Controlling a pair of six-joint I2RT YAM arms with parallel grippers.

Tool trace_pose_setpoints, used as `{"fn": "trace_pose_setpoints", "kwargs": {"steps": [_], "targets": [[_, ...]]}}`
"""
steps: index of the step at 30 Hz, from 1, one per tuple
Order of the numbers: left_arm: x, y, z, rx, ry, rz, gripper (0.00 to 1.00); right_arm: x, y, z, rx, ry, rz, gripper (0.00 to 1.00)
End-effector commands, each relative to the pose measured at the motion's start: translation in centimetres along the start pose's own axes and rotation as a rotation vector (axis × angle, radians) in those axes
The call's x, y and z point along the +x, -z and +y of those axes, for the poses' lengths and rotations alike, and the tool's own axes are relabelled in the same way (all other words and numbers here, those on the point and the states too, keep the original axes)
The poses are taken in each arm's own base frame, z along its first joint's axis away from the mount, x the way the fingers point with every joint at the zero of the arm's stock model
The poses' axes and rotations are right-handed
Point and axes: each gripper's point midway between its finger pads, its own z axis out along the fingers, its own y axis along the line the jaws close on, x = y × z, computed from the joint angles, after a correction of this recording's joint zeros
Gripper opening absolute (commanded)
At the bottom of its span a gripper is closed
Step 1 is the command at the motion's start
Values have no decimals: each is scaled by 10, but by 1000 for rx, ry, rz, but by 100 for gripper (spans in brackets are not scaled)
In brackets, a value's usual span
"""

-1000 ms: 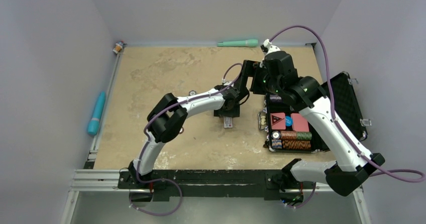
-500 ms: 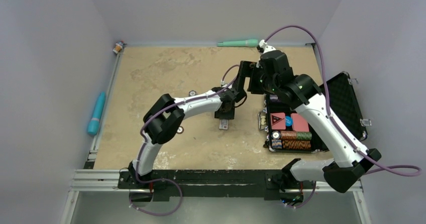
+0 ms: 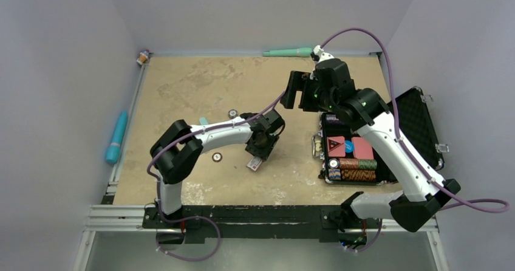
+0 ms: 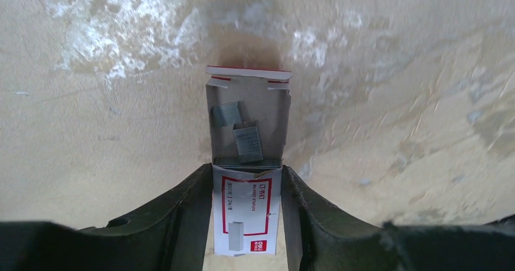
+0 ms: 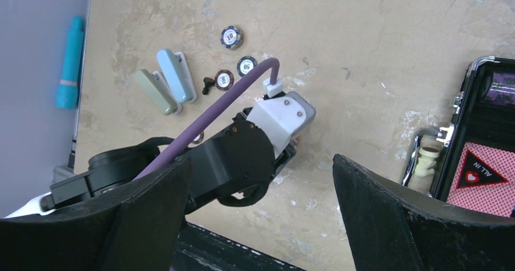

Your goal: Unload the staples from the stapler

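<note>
Left gripper is clamped on a small white staple box with a red border, its two dark fingers pressed against the sleeve's long sides. The box lies on the tan table, about midway between the left and right edges and somewhat closer to the near edge than the far one. Its grey inner tray is slid out beyond the fingertips, with the end flap folded open. The staples lie inside that tray as two short silvery-grey strips, one close to the sleeve's mouth and the other just beyond it, tilted toward the tray's left wall.

Right gripper hangs above the table toward the far edge, its jaws spread wide with nothing between them, looking down on the left arm's wrist.

Seen from the right wrist, a pale green stapler and a light blue stapler lie side by side, touching or nearly so, on the left half of the table, both closed. Four poker chips sit near them, well apart from the staple box.

An open black case with chips and cards rests at the right edge. A teal marker lies along the left edge and a green marker along the far edge.
</note>
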Motion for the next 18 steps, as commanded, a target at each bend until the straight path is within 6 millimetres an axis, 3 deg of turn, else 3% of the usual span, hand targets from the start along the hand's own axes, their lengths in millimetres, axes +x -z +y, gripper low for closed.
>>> {"fn": "trace_pose_setpoints", "kwargs": {"steps": [1,4,10,15,18], "targets": [[12,18,3,72,-275,7,47,-18,11,11,-46,-24,-68,90],[14,16,10,66,-381,0,50,-15,12,9,-49,-27,-63,90],[-3,27,17,36,-505,-80,64,-8,16,7,-51,-32,-51,90],[-19,63,28,-27,-467,-174,71,-9,19,3,-34,-35,-56,91],[-17,92,33,-32,-367,-240,73,-17,21,2,-21,-30,-74,91]]}}
